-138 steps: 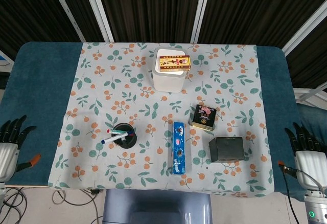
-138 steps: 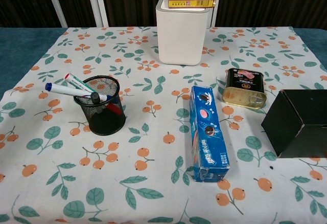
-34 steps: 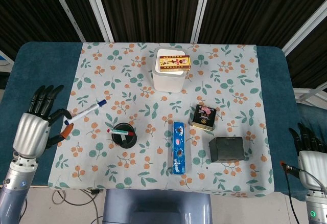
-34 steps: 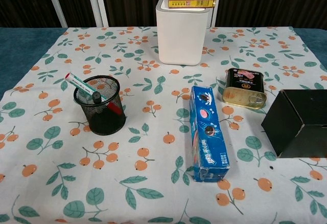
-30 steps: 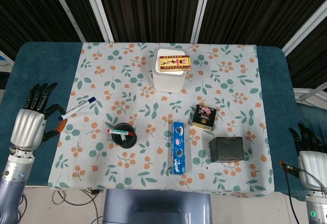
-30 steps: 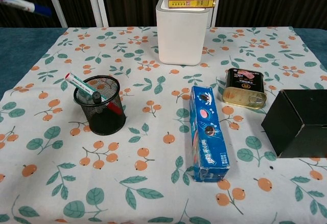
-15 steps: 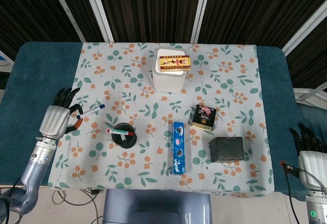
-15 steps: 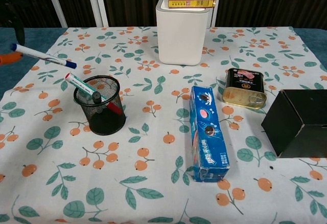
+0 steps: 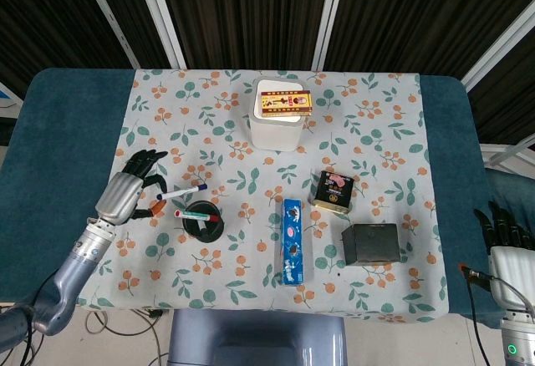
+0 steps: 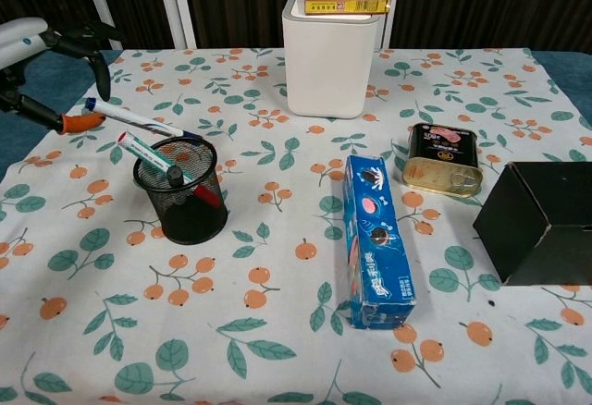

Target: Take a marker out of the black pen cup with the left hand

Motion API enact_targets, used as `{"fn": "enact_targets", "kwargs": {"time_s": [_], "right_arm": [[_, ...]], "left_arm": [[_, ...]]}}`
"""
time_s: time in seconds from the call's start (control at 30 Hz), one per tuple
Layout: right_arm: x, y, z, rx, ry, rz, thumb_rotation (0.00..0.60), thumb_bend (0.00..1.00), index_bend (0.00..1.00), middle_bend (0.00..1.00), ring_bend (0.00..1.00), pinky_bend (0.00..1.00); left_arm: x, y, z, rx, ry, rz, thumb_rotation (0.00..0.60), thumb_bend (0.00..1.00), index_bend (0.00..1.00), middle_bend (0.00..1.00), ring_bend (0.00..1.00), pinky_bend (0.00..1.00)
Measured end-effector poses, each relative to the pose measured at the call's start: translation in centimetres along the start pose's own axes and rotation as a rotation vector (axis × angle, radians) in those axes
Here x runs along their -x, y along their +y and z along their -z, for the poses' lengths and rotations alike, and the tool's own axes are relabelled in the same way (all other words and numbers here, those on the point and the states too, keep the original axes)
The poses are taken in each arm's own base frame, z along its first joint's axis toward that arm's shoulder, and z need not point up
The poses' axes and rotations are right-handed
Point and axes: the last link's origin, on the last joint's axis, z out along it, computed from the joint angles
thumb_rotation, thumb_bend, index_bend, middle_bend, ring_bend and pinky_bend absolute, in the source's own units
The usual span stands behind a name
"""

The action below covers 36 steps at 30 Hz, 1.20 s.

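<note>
The black mesh pen cup (image 9: 203, 222) (image 10: 180, 192) stands on the floral cloth at front left. A green-and-red marker (image 10: 153, 157) and a black-capped one lean inside it. My left hand (image 9: 125, 192) (image 10: 46, 49) hovers just left of the cup and pinches a white marker (image 9: 180, 191) (image 10: 134, 117) by its rear end. That marker lies nearly level, and its blue cap is near the cup's far rim. My right hand (image 9: 504, 253) hovers at the table's front right edge, fingers spread, holding nothing.
A white canister (image 9: 279, 119) with a yellow box (image 9: 284, 101) on top stands at the back centre. A blue cookie box (image 9: 292, 241), a tin (image 9: 333, 190) and a black box (image 9: 370, 243) lie right of the cup.
My left hand has carried the blue-capped marker rightward and lower, from the cloth's left edge to the cup. Its cap is now near the cup's rim. The right hand stays still.
</note>
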Motion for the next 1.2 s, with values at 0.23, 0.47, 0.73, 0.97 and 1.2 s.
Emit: {"fn": "enact_targets", "kwargs": {"time_s": [0.23, 0.47, 0.73, 0.97, 1.2], "right_arm": [[0.0, 0.0, 0.0, 0.002, 0.002, -0.003, 0.6, 0.18, 0.13, 0.0, 0.06, 0.2], [0.0, 0.1, 0.0, 0.002, 0.003, -0.003, 0.6, 0.18, 0.13, 0.0, 0.06, 0.2], [0.0, 0.0, 0.0, 0.002, 0.006, -0.003, 0.6, 0.18, 0.13, 0.0, 0.06, 0.2], [0.0, 0.1, -0.1, 0.007, 0.009, -0.002, 0.6, 0.18, 0.13, 0.0, 0.06, 0.2], [0.0, 0.0, 0.0, 0.009, 0.008, -0.002, 0.6, 0.18, 0.13, 0.0, 0.06, 0.2]], "left_arm": [[1.6, 0.8, -1.5, 0.017, -0.118, 0.096, 0.6, 0.38, 0.6, 0.08, 0.0, 0.0], [2.5, 0.9, -1.9, -0.007, -0.144, 0.081, 0.6, 0.37, 0.58, 0.08, 0.0, 0.0], [2.2, 0.1, -1.5, -0.032, -0.137, 0.108, 0.6, 0.37, 0.55, 0.07, 0.0, 0.0], [1.4, -1.8, -0.7, -0.086, -0.163, 0.103, 0.6, 0.27, 0.44, 0.04, 0.0, 0.0], [-0.1, -3.9, 0.1, -0.167, -0.161, 0.069, 0.6, 0.14, 0.24, 0.0, 0.0, 0.0]]}}
